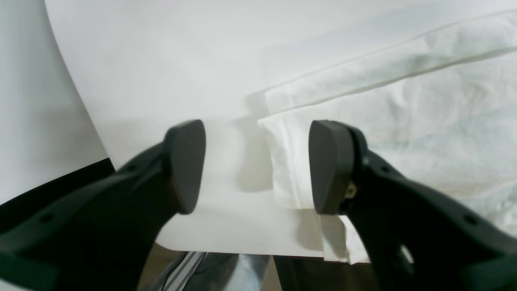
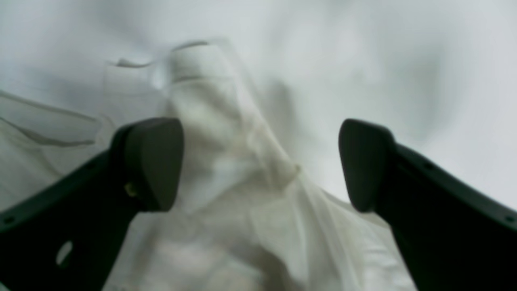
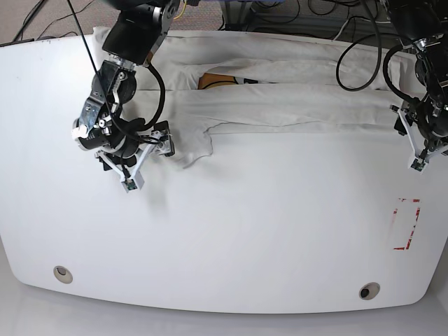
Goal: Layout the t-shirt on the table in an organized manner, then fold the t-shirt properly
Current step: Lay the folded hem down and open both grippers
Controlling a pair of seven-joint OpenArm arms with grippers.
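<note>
Mostly blurred t-shirt [image 2: 226, 169], graphic largely hidden, left pincer [image 1: 256, 165] spread, right pincer [image 2: 260, 163] spread.

Two arms reached down from the far side in the base view. The right arm [image 3: 129, 49] bent steeply, its wrist folded under, and its pincer [image 3: 147, 150] sat low at that view's left. In its wrist view the right pincer [image 2: 260, 163] stood wide apart, both dark pads bare, nothing clamped between them. The left arm [image 3: 420, 42] hung at the base view's right, cables looping beside it. The left pincer [image 1: 256, 167] was likewise spread, pads apart and gripping nothing.
</note>
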